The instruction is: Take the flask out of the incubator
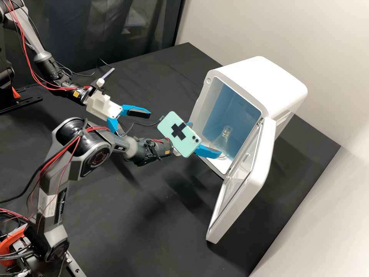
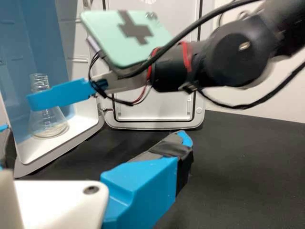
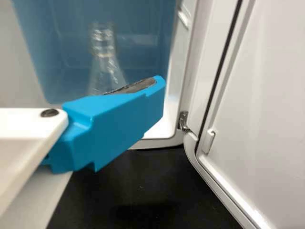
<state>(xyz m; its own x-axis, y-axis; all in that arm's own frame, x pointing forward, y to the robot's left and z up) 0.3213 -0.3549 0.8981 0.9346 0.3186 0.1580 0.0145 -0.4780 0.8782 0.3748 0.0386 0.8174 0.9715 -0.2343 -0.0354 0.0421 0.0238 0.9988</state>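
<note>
One clear glass conical flask (image 1: 226,139) stands upright on the floor of one white, blue-lined incubator (image 1: 265,84), its door swung open
Two grippers, both with fingers spread and holding nothing: right gripper (image 1: 205,144) at the incubator's mouth near the flask, left gripper (image 1: 132,123) farther back above the black bench (image 1: 153,215)

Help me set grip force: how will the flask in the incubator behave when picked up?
The flask looks like clear glass, so probably fragile and slippery. It seems empty, so likely light. Its wide base should keep it steady, though a push at the narrow neck might tip it.
</note>
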